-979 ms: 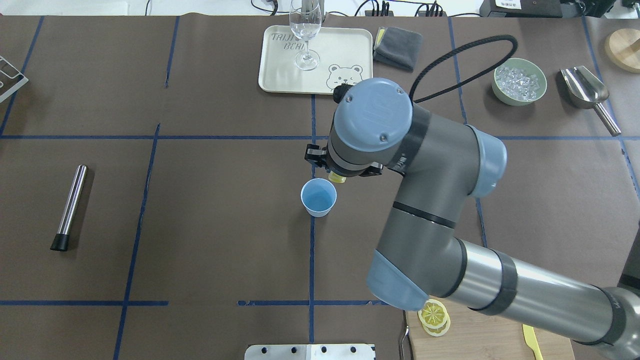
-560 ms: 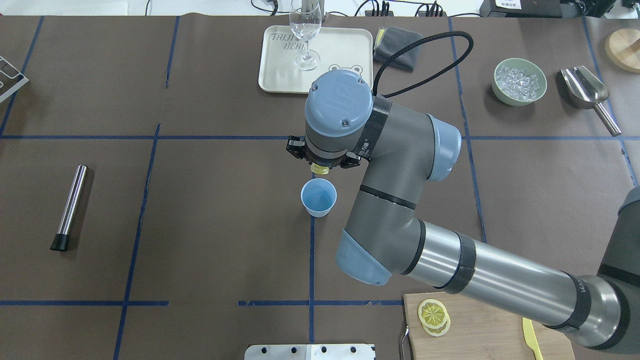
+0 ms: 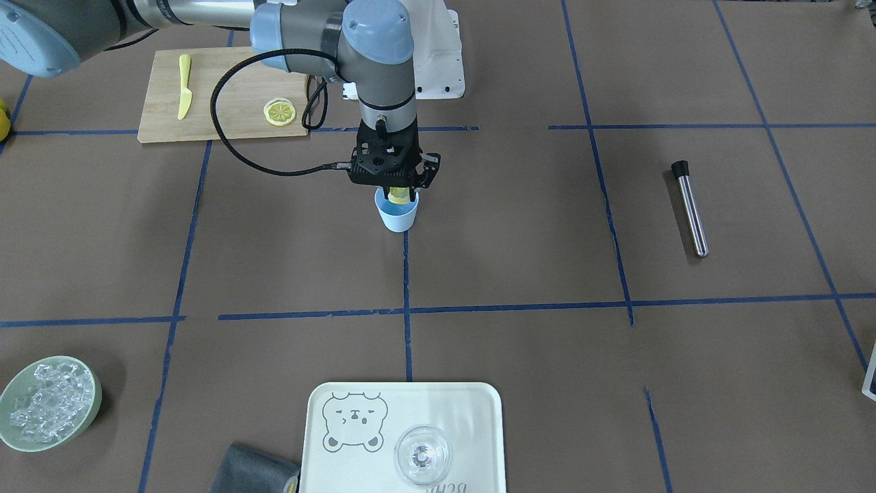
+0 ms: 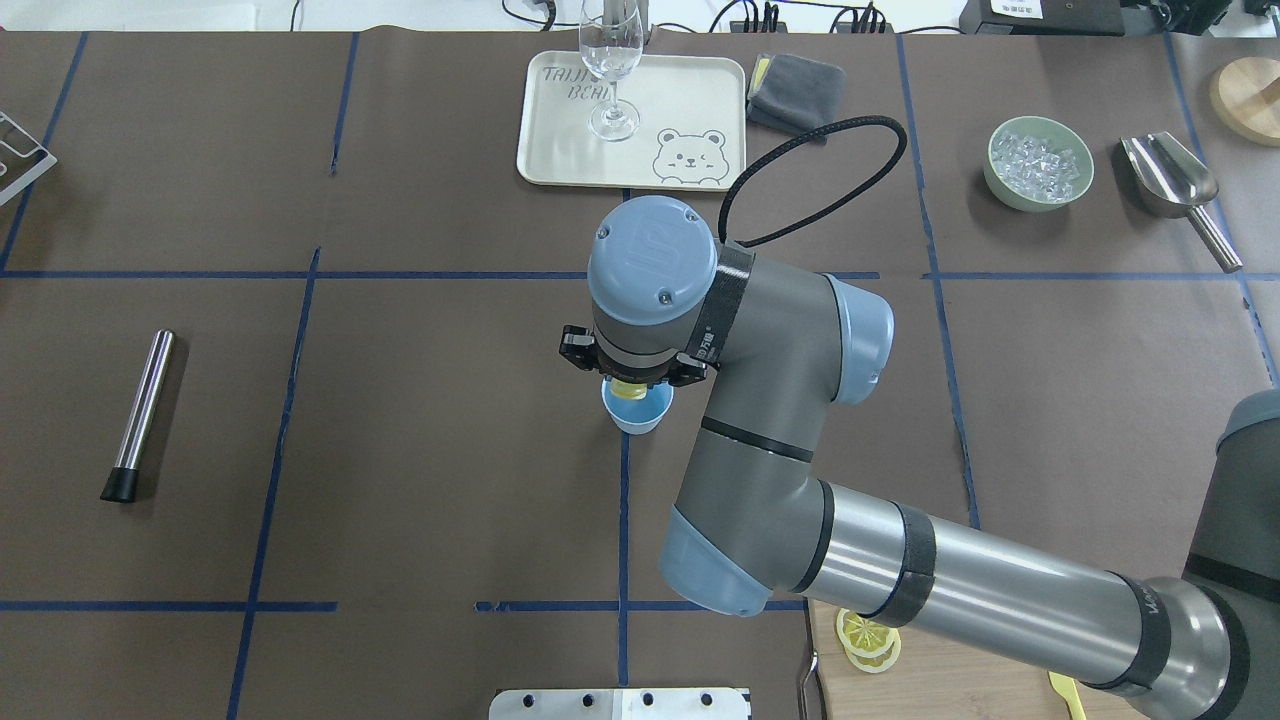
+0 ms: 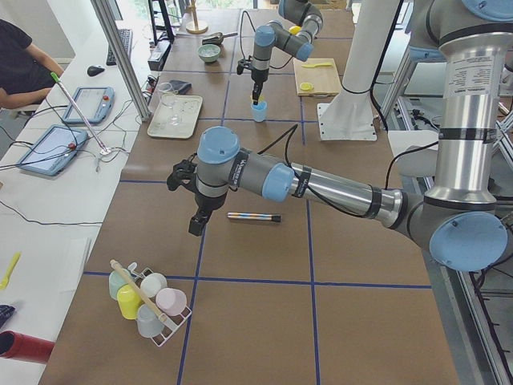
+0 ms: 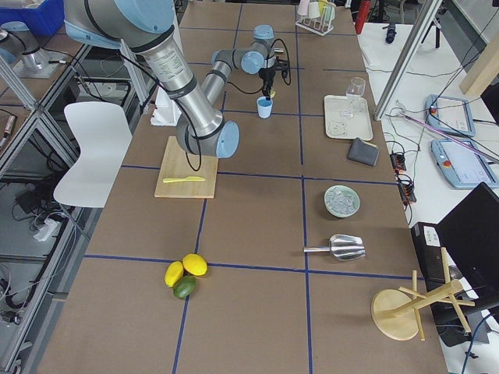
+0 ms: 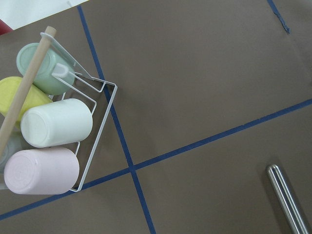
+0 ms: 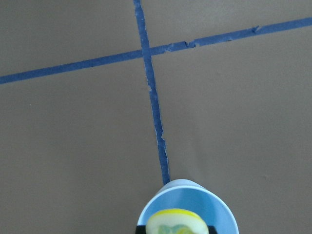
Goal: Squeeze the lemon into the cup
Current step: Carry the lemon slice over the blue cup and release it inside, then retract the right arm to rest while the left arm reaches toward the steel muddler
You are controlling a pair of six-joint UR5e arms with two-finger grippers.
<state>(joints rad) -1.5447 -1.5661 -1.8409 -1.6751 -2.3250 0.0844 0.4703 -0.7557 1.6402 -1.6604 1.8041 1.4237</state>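
Note:
The lemon [image 3: 395,198] is a thin yellow slice held on edge in my right gripper [image 3: 397,192], which is part open. The slice hangs right at the mouth of the light-blue cup [image 3: 398,218] at the table's middle. From overhead the lemon [image 4: 630,390] sits over the far part of the cup [image 4: 642,417], and my right gripper [image 4: 630,384] is mostly hidden under the wrist. The right wrist view shows the lemon [image 8: 176,222] over the cup's blue inside [image 8: 222,214]. My left gripper [image 5: 195,227] hovers above the table near a steel rod; I cannot tell its state.
Twin lemon slices [image 4: 866,640] and a yellow knife [image 3: 183,85] lie on the cutting board [image 3: 219,103]. At the far side stand a tray [image 4: 690,90] with a glass [image 4: 610,70], a grey cloth [image 4: 795,92], an ice bowl [image 4: 1038,163] and a scoop [image 4: 1170,180]. A steel rod [image 4: 140,415] lies left.
My right arm has swung left and back toward the robot with the lemon, from beyond and right of the cup to directly over its mouth.

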